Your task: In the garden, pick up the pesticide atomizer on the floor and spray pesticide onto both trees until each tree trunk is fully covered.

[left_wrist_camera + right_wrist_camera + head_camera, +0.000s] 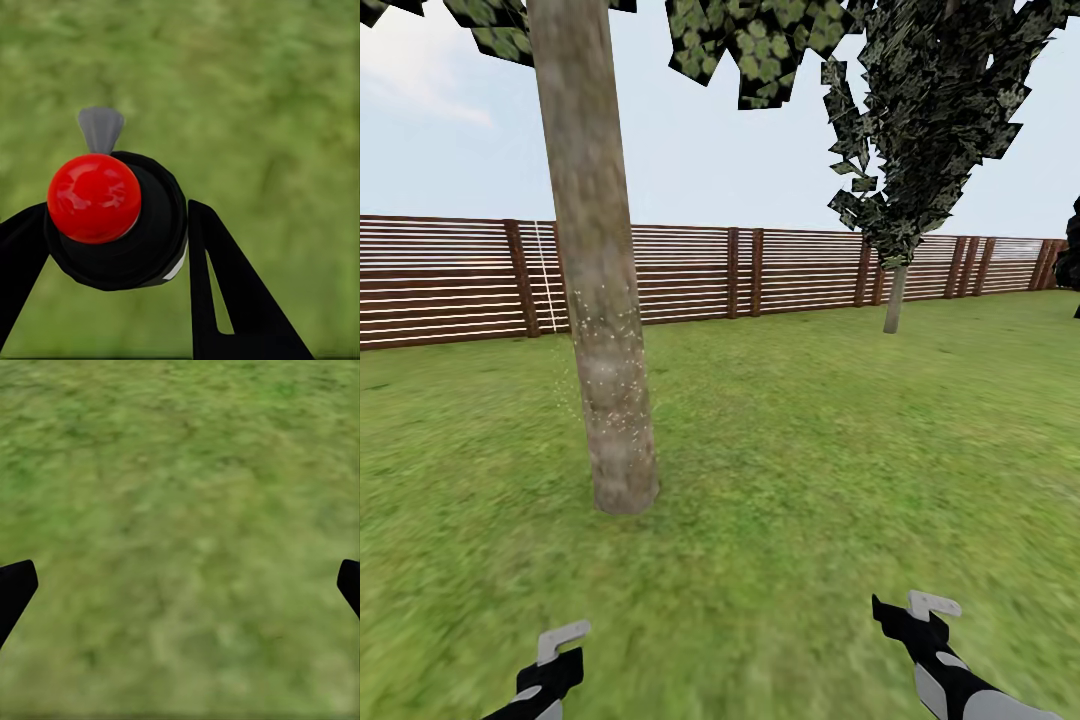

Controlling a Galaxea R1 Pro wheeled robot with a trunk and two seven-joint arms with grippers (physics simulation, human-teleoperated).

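The pesticide atomizer [112,217] is sitting clamped in the left gripper [112,247], likely mid-spraying the speckled tree trunk [595,300]; right gripper [180,585] is hanging spread.

Left end effector [112,247] clamped, right end effector [180,585] agape

You're losing the near tree trunk [595,300] past the top edge, canopy mostly cropped. The grass [180,510] is blurring under both wrist cameras. The left gripper [120,247] fingers are hiding the pesticide atomizer [112,217] body's sides, and the right gripper [180,585] fingertips are barely peeking in.
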